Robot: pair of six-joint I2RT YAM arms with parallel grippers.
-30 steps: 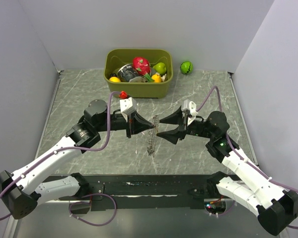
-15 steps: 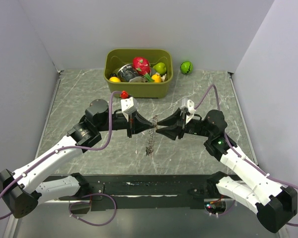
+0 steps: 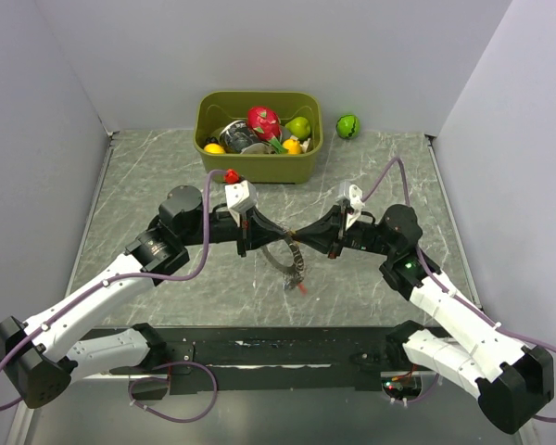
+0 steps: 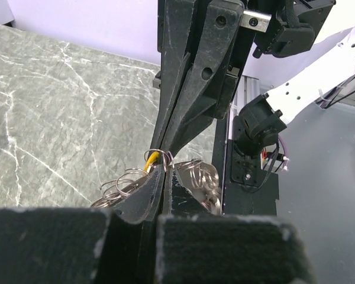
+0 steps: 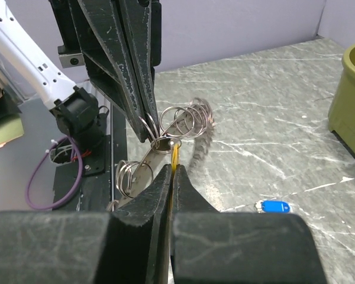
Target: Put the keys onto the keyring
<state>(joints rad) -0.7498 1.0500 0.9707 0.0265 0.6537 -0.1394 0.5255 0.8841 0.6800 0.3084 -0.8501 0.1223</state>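
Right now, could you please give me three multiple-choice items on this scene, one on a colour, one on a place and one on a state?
1. What colour is the bin?
A. olive green
B. red
C. white

2. Where does the blue key lie?
A. in the bin
B. on the table, clear of both tools
C. hanging on the keyring

3. How is the right tool?
A. wide open
B. out of view
C. shut on the yellow key

Answers:
1 A, its walls are olive green in the top view.
2 B, the right wrist view shows it flat on the bare marble, apart from the keyring.
3 C, its fingers pinch the yellow key with no gap left.
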